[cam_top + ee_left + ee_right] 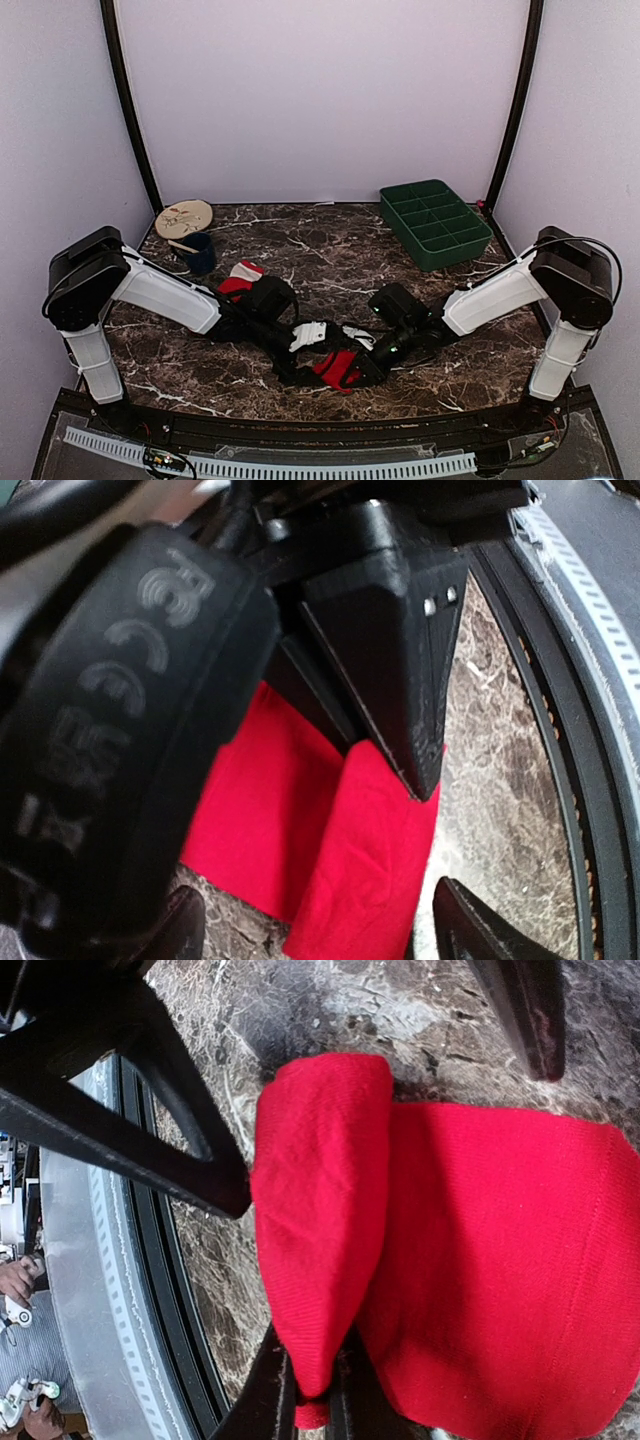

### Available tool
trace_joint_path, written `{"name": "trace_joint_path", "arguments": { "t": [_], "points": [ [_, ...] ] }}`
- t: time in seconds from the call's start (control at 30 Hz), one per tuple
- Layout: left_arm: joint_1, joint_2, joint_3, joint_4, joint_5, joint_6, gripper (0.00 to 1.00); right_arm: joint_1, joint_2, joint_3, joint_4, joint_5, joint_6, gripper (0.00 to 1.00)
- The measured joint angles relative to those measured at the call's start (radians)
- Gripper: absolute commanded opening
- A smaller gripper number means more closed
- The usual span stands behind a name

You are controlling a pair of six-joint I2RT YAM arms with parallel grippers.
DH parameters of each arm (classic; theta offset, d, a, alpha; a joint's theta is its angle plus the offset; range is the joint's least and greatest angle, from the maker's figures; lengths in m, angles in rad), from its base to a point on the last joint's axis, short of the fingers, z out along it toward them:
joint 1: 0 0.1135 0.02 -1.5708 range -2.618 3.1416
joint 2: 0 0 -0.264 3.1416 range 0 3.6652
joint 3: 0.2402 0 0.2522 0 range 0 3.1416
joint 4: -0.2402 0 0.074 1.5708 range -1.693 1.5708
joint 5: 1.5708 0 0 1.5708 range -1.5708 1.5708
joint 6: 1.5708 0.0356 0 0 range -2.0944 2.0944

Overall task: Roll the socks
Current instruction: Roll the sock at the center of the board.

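Right claw (318, 1392) is pinching the plain red fabric sock (500, 1260) by its folded edge, near the front of the dark marbled surface (400, 1010). The left claw (320, 922) is open above it. I'd pin the flat part, then roll tight.

The top camera is looking down over the whole table (340, 250); both wrist cameras are viewing one red sock (500, 1260) close-up.

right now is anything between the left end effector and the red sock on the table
nothing lies between the open left end effector and the red fabric sock beneath it; the right end effector, shut on a fold of the same sock, crowds in close beside
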Motion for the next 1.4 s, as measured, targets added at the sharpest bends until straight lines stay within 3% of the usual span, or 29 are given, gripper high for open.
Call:
{"name": "trace_joint_path", "arguments": {
  "t": [0.4,0.83,1.4],
  "points": [
    [-0.032,0.000,-0.017,-0.004,-0.026,0.011,0.63,-0.005,0.010,0.005,0.000,-0.018,-0.004,0.00],
    [-0.044,-0.022,-0.018,-0.011,-0.035,0.056,0.55,-0.008,0.029,0.019,0.000,-0.033,-0.004,0.00],
    [-0.046,-0.013,-0.004,-0.064,-0.006,0.137,0.32,-0.009,0.045,0.037,-0.011,-0.049,-0.003,0.00]
  ]
}}
